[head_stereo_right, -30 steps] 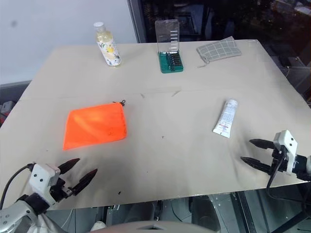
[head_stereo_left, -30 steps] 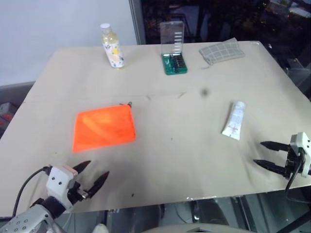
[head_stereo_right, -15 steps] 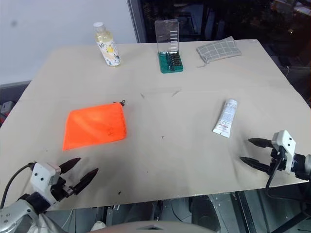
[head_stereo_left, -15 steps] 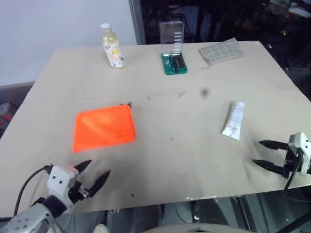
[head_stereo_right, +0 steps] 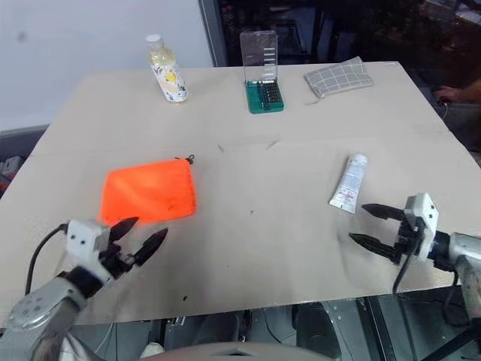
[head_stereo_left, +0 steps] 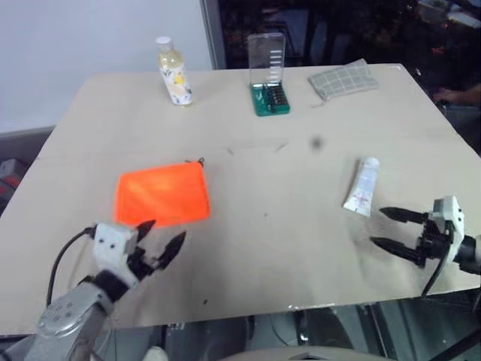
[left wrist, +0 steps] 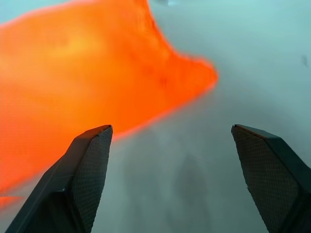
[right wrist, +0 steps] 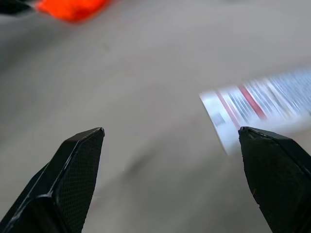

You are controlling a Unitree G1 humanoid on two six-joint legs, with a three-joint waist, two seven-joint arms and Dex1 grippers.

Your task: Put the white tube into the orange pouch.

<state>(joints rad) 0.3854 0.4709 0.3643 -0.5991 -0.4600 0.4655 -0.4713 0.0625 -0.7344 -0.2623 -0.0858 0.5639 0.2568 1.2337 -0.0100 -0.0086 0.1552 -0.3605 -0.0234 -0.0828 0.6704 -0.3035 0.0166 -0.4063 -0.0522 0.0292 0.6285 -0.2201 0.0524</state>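
On your far left, your left gripper (head_stereo_left: 158, 237) hangs with its two black fingers spread wide and nothing between them, just off the near edge of the orange pouch (head_stereo_left: 161, 193); from the left wrist view you see one finger in front of the orange fabric and the other over bare table (head_stereo_left: 263, 248). The pouch lies flat on the left half of the table, its thin dark cord (head_stereo_left: 200, 160) at the far right corner. Behind it, at the far edge, stands a yellowish bottle (head_stereo_left: 172, 71) with a white cap, then a green case (head_stereo_left: 269, 94) with its clear lid up, then a grey checked cloth (head_stereo_left: 343, 79). Moving right, you find the white tube (head_stereo_left: 362, 186) lying flat on the right half, well apart from the pouch, cap pointing away from you and crimped end toward you. Your right gripper (head_stereo_left: 385, 229) sits just beside that crimped end, jaws fully released, holding nothing and not touching the tube.
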